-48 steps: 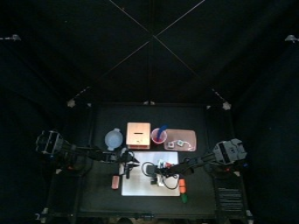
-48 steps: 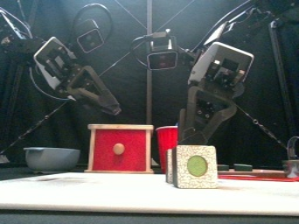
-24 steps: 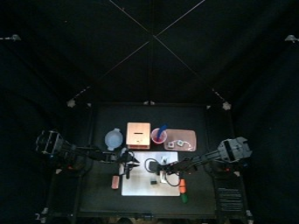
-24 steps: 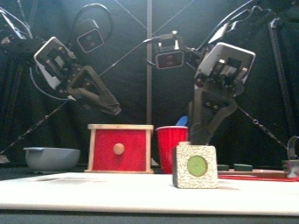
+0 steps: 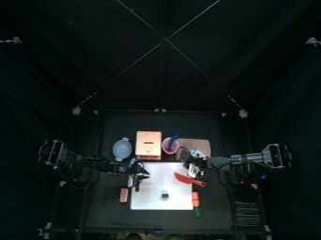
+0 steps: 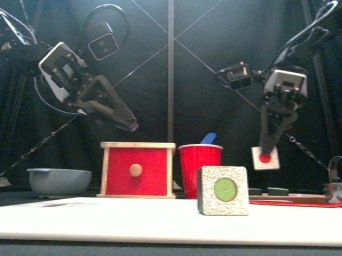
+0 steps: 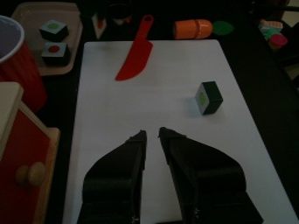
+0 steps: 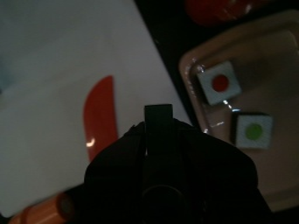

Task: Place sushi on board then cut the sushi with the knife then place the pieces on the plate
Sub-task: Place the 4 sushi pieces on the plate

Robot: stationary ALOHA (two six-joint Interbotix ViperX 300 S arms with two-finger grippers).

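One dark green sushi piece with a green centre stands on the white board near its front, also in the left wrist view. My right gripper is shut on another sushi piece with a red centre and holds it in the air to the right of the board. Two pieces lie on the pink plate. The red knife lies flat on the board's far part. My left gripper hangs open and empty over the board's left side.
The wooden box, the red cup with the blue knife and the blue-grey bowl stand behind the board. An orange toy lies off the board's right edge. A pink block lies off its left edge.
My right gripper has lifted one sushi piece off the board and carried it up and to the right. One piece stays standing on the board. The left arm has not moved.
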